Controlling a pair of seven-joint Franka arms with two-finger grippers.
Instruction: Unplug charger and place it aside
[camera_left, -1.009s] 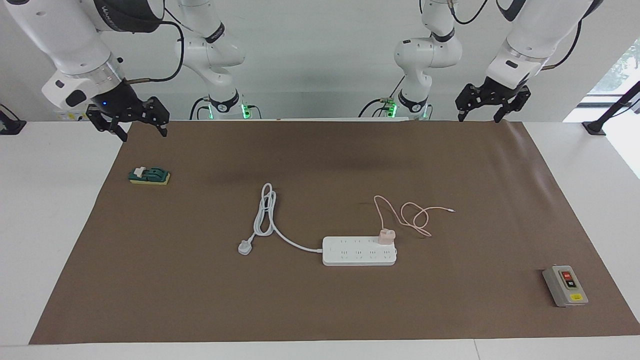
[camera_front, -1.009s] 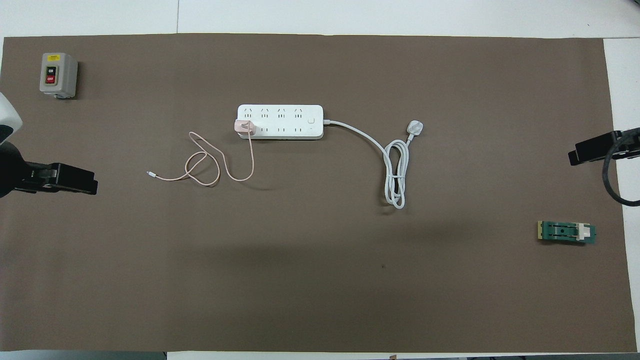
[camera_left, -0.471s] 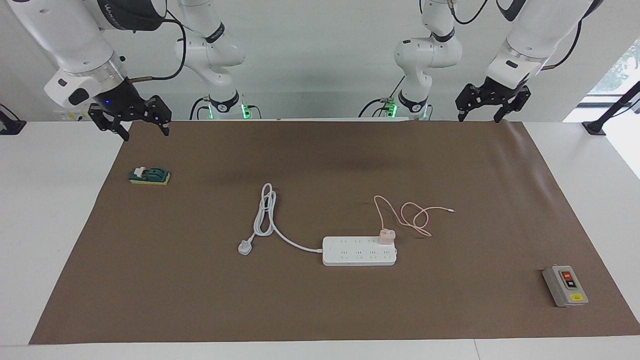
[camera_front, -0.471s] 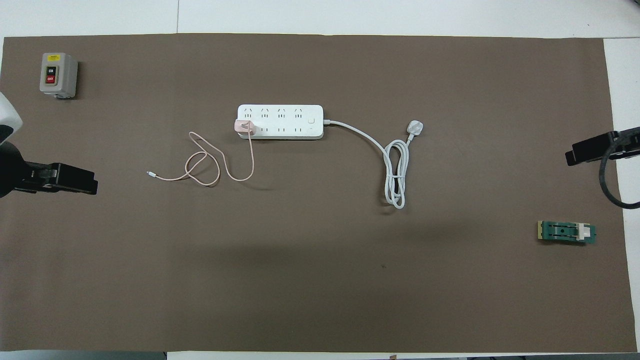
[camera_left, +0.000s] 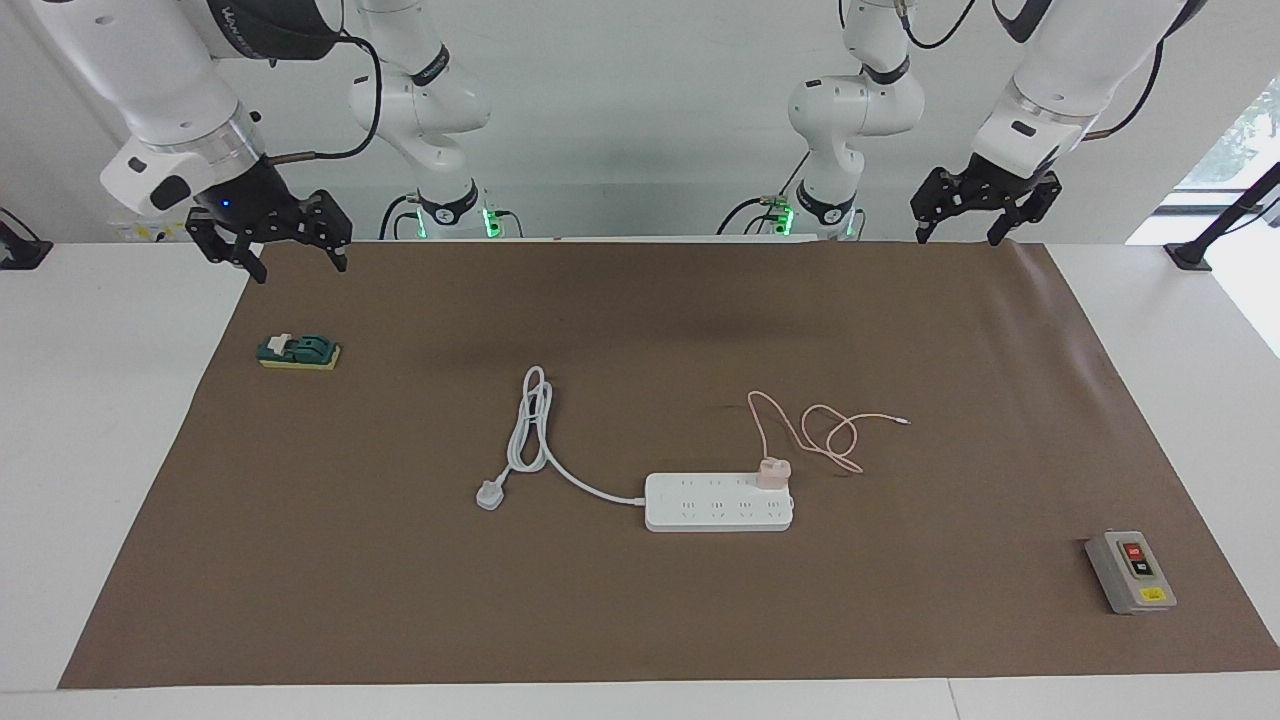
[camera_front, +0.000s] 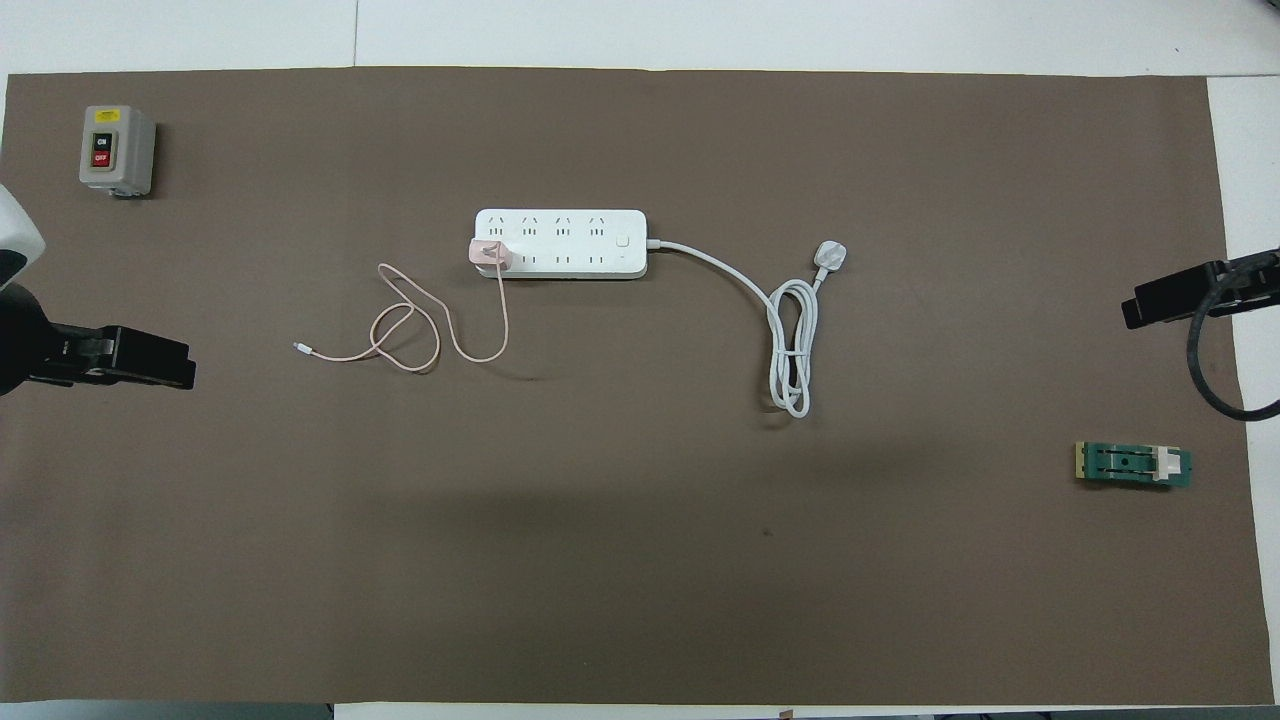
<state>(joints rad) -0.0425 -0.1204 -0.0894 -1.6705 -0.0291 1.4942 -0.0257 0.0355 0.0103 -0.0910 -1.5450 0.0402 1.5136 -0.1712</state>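
sitting in the end socket of the white power strip (camera_left: 718, 502), the pink charger (camera_left: 773, 473) is a little right of the middle in the facing view, at the strip's end toward the left arm's end of the counter (camera_left: 1150, 300). its thin pink cable (camera_left: 828, 432) lies in loose loops on the brown mat (camera_left: 640, 620), nearer to the robots than the strip. the strip's thick white cord (camera_left: 530, 425) runs toward the right arm's end and finishes in a white three-pin plug (camera_left: 489, 494) lying flat on the mat. the left pincer (camera_left: 972, 232) hangs in the upper right of the facing view, over the left arm's end of the mat, about midway front to back; its fingers are spread apart and hold nothing. the right pincer (camera_left: 296, 260) hangs in the upper left, over the mat's edge, also spread wide and holding nothing. both pincers are well apart from the charger. a small green block on a yellow base (camera_left: 299, 351) lies below the right pincer in the frame. a grey switch box (camera_left: 1130, 571) with red and black buttons sits in the lower right.
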